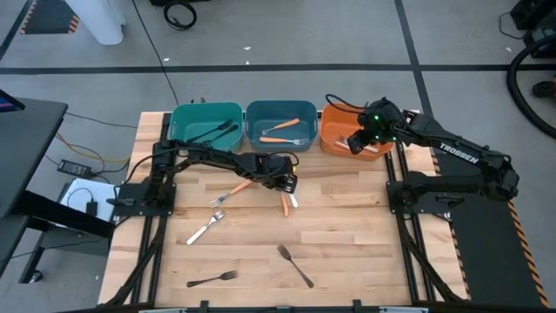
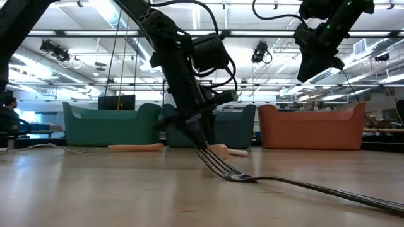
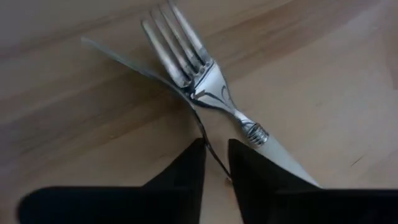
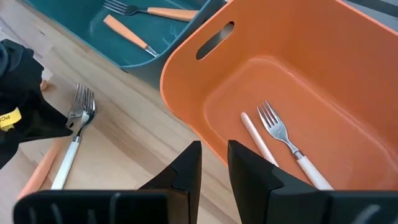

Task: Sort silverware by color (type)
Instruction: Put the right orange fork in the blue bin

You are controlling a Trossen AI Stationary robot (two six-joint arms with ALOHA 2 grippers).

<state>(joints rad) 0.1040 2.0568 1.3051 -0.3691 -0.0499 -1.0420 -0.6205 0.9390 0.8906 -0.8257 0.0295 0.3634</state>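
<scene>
Silverware: small forks lie about on the worktop (image 1: 347, 226); others are already in the three bins.
Fork being picked: a white-handled fork (image 3: 205, 87) lies mid-worktop, crossed by the thin metal stem of an orange-handled piece.
Left gripper (image 1: 287, 183): it is down over this fork. Its fingers (image 3: 180, 174) are a little apart, close on each side of the orange-handled piece's thin stem. I cannot tell if they grip it.
Right gripper (image 1: 358, 142): it hangs over the orange bin (image 1: 334, 139). Its fingers (image 4: 180, 168) are a little apart and hold nothing.
How it handles: I think the forks are light, stiff and smooth, so they could slip or spin. They lie flat, so they are hard to get under. The thin neck looks like the best place to pinch.
Left wrist view: only this one shows the two pieces crossed.
Right wrist view: only this one clearly shows a white-handled fork (image 4: 286, 140) inside the orange bin.
High view: only this one shows all three bins from above, plus the dark forks (image 1: 295, 265) near the front edge.
</scene>
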